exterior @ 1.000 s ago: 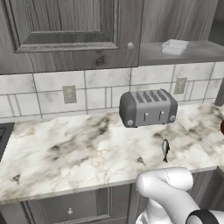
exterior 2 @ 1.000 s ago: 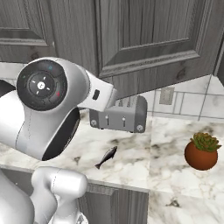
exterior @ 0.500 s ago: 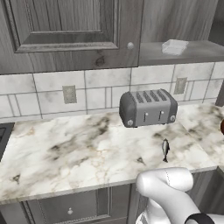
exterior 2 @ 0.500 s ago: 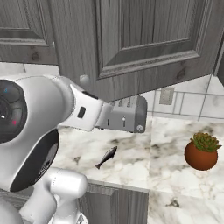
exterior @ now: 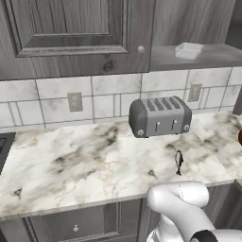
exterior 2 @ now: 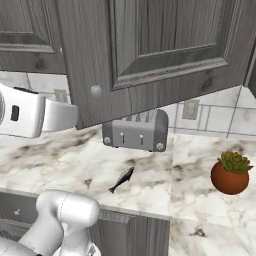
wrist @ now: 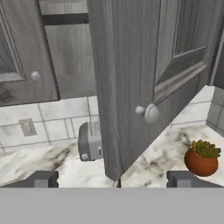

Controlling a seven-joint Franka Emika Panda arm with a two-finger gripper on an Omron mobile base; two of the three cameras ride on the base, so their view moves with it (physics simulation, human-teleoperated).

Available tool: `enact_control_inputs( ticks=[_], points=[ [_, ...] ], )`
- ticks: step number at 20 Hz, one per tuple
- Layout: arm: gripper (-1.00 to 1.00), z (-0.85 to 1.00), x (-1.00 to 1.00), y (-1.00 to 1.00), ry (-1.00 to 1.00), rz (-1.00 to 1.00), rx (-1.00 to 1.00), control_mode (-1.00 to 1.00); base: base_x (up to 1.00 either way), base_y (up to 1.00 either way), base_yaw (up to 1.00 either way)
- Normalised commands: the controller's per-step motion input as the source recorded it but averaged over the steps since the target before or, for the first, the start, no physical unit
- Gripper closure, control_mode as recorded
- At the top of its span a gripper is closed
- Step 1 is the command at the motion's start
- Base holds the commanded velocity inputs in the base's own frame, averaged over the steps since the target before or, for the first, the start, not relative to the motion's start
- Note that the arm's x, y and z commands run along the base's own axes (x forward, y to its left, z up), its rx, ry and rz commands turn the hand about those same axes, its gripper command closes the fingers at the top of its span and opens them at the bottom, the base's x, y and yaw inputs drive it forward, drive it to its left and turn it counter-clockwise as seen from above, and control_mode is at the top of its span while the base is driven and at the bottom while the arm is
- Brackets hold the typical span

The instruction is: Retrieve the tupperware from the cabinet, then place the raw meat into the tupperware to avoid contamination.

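1. Since a second ago the arm has swung out of the middle of the right base view: its big round joint, which covered the left half, has gone, and just a white link shows at the left edge beside the open cabinet door (exterior 2: 150, 55).
2. Nothing on the counter has shifted meanwhile; toaster, fish and plant pot sit as before.
3. From the hand view the gripper (wrist: 113, 179) faces the edge of the swung-out door (wrist: 144, 74), its two dark fingertips (wrist: 41, 179) spread wide apart at the bottom of the frame with the door's bottom corner showing between them.
4. A small round silver knob (wrist: 151, 113) sits on the door's face just above the gap between the fingers.
5. The tupperware (exterior: 188, 50) rests on the shelf of the open cabinet (exterior: 194, 33), above and to the right of the toaster (exterior: 159, 116) in the left base view.
6. The neighbouring cabinet door on the left (exterior: 71, 33) is closed.
7. The raw meat (exterior: 178, 161), a slim dark fish shape, lies flat on the marble counter (exterior: 71, 160) in front of the toaster, near the front edge, apart from it.
8. In the right base view the same fish (exterior 2: 121, 180) lies between the toaster (exterior 2: 136, 131) and the counter's front edge.
9. A potted succulent (exterior 2: 230, 172) in a round terracotta pot stands on the counter well to the right of the fish.
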Motion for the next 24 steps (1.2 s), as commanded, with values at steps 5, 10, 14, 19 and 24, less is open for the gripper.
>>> enact_control_inputs(
  ticks=[5, 10, 14, 19, 24],
  points=[
    [-1.00, 0.02, 0.07, 0.79, 0.21, -0.03, -0.27, -1.00, 0.00, 0.00, 0.00],
    [-1.00, 0.01, 0.32, 0.73, 0.32, 0.01, -0.31, -1.00, 0.00, 0.00, 0.00],
    [-1.00, -0.02, 0.44, 0.21, 0.33, 0.10, -0.33, -1.00, 0.00, 0.00, 0.00],
    [-1.00, -0.29, 0.48, -0.05, 0.19, 0.23, -0.22, -1.00, 0.00, 0.00, 0.00],
    [-1.00, -0.35, 0.06, -0.09, -0.06, 0.13, -0.21, -1.00, 0.00, 0.00, 0.00]
  ],
)
